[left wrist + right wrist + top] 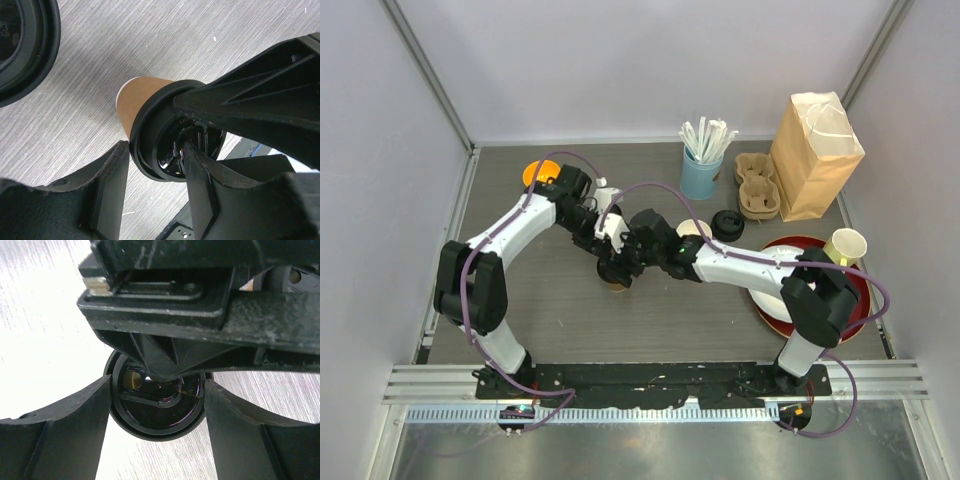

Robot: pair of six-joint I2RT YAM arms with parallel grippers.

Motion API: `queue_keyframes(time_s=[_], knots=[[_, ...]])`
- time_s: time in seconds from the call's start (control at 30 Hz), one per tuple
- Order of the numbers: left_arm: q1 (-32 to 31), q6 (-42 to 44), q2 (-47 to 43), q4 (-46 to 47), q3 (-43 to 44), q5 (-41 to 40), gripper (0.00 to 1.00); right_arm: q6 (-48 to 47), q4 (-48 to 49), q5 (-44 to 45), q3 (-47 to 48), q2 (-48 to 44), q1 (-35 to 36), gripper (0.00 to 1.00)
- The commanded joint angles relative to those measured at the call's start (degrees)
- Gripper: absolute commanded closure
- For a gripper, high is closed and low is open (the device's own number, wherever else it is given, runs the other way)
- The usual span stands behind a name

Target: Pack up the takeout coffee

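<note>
Two claws on one small cup, and each has its own job. The kraft cup (142,97) stands on the worktop (150,40) at the middle, well apart from the paper bag (815,155) that I take to be its destination. My right claw (157,407) straddles the black lid (150,415) with a finger against the rim on either side, but it is open around the lid, not clenched on it. My left claw (157,160) comes in from the opposite side, one finger beside the rim and the other across the lid's face. Whether it is pressing or only hovering I cannot tell. I reckon the lid is being seated so nothing spills once the cup is lifted.
</note>
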Motion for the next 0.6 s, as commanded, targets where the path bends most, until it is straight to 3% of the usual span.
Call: queue_keyframes(time_s=[0.0, 0.17, 0.33, 0.57], knots=[[0.65, -0.37, -1.76, 0.6, 0.3, 2.27, 0.49, -1.38, -8.66, 7.87, -4.44, 4.17, 0.66, 0.26], [1.0, -0.19, -2.03, 0.6, 0.39, 2.27, 0.49, -1.73, -9.45, 10.68, -4.79, 4.17, 1.71, 0.21], [1.0, -0.19, -1.67, 0.6, 0.04, 2.36, 0.5, -1.91, -10.33, 11.21, -4.0, 5.48, 2.24, 0.26], [1.35, 0.16, -2.11, 0.43, -0.32, 2.36, 0.5, -0.77, -11.21, 14.12, -6.11, 7.42, 2.86, 0.24]])
